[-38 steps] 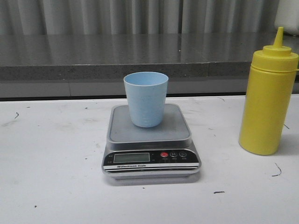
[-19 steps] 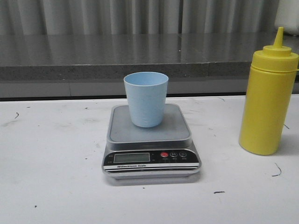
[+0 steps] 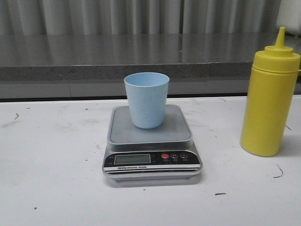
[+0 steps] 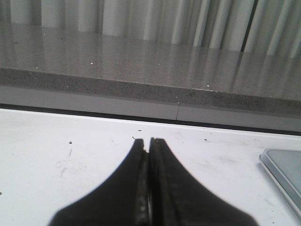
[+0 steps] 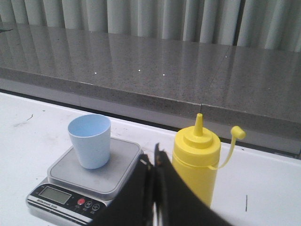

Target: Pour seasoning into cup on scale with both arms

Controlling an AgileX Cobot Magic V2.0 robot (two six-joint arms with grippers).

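The pale blue cup (image 3: 146, 99) stands upright on the steel platform of the silver scale (image 3: 127, 134) in the middle of the table; both also show in the right wrist view, cup (image 5: 90, 140) on scale (image 5: 117, 172). The yellow seasoning bottle (image 3: 269, 107) stands upright on the table to the right of the scale, its cone nozzle uncapped, the small cap dangling on a strap (image 5: 237, 133). My right gripper (image 5: 153, 160) is shut and empty, just in front of the bottle (image 5: 195, 162). My left gripper (image 4: 145, 142) is shut and empty over bare table, left of the scale's corner (image 4: 283, 172).
A grey speckled stone ledge (image 3: 141, 56) runs along the back of the white table (image 3: 51, 155), with a ribbed grey wall behind it. Small dark marks dot the tabletop. Neither arm shows in the front view.
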